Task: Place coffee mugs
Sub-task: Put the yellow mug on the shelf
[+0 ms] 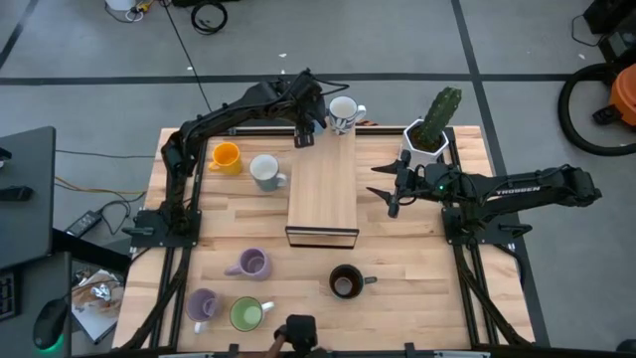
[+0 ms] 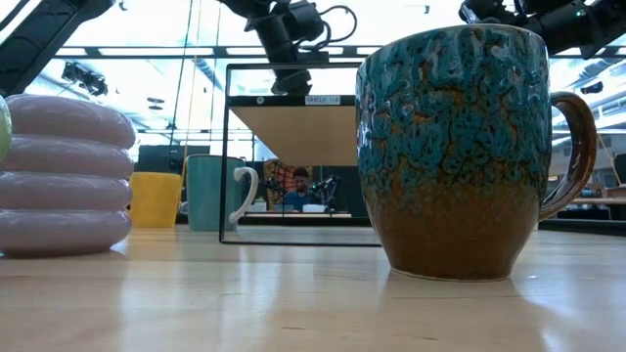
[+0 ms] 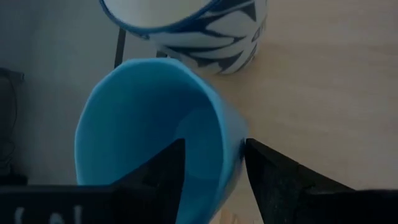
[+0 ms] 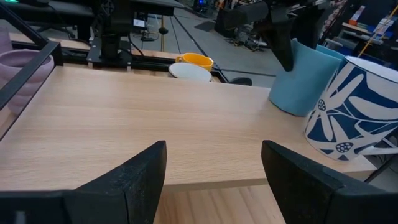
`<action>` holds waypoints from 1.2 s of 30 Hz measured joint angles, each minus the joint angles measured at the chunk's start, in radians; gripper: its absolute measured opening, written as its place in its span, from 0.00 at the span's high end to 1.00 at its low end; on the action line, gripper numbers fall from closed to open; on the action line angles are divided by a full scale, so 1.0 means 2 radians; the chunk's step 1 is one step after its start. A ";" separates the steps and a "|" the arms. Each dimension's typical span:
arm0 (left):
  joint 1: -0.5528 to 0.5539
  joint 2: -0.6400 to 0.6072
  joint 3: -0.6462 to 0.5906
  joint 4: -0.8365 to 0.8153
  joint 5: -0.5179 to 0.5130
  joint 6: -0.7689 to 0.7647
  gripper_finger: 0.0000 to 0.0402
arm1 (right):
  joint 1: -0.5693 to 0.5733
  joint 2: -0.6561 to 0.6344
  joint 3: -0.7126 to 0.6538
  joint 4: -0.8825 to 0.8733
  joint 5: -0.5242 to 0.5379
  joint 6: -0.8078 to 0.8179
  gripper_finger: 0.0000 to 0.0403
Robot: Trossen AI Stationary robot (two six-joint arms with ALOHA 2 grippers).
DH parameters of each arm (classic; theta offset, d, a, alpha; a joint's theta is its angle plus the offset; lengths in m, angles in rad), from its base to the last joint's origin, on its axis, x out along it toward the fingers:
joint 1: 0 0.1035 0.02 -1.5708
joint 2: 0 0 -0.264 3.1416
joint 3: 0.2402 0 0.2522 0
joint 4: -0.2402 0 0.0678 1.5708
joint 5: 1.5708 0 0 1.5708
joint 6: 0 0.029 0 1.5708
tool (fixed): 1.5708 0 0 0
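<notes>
My left gripper (image 3: pixel 214 149) is over the far end of the wooden shelf top (image 1: pixel 323 184) and is part open at a light blue mug (image 3: pixel 149 118), which also shows in the right wrist view (image 4: pixel 305 78). A white mug with a blue pattern (image 1: pixel 343 114) stands beside it on the shelf. My right gripper (image 1: pixel 393 194) hovers open at the shelf's right side, touching nothing. On the table stand the orange mug (image 1: pixel 226 156), a pale mug (image 1: pixel 265 171), two lavender mugs (image 1: pixel 250 264) (image 1: pixel 202 305), a green mug (image 1: pixel 246 314) and the dark brown mug (image 1: pixel 345 282). My left gripper straddles the light blue mug's rim wall (image 3: pixel 229 140), with one finger inside (image 3: pixel 168 168) and one outside (image 3: pixel 267 174). The fingers come from above, pointing down. The mug sits upright, its base (image 4: pixel 289 107) at the shelf top.
A white hexagonal pot with a cactus (image 1: pixel 427 134) stands at the far right, close to my right arm. The shelf's black frame (image 2: pixel 227 156) rises mid-table. Bare table lies right of the dark brown mug (image 1: pixel 437 288). A person sits in the room beyond (image 2: pixel 298 186).
</notes>
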 joint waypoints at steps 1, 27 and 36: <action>-0.002 -0.001 0.000 0.001 -0.001 0.000 0.57 | 0.000 0.000 0.000 0.000 0.000 0.000 0.33; -0.046 -0.143 0.000 -0.120 0.110 -0.048 0.57 | 0.000 0.000 0.000 -0.001 0.000 -0.002 0.33; -0.062 -0.144 0.000 -0.211 0.110 -0.094 0.57 | 0.000 0.000 0.000 -0.007 0.000 -0.001 0.33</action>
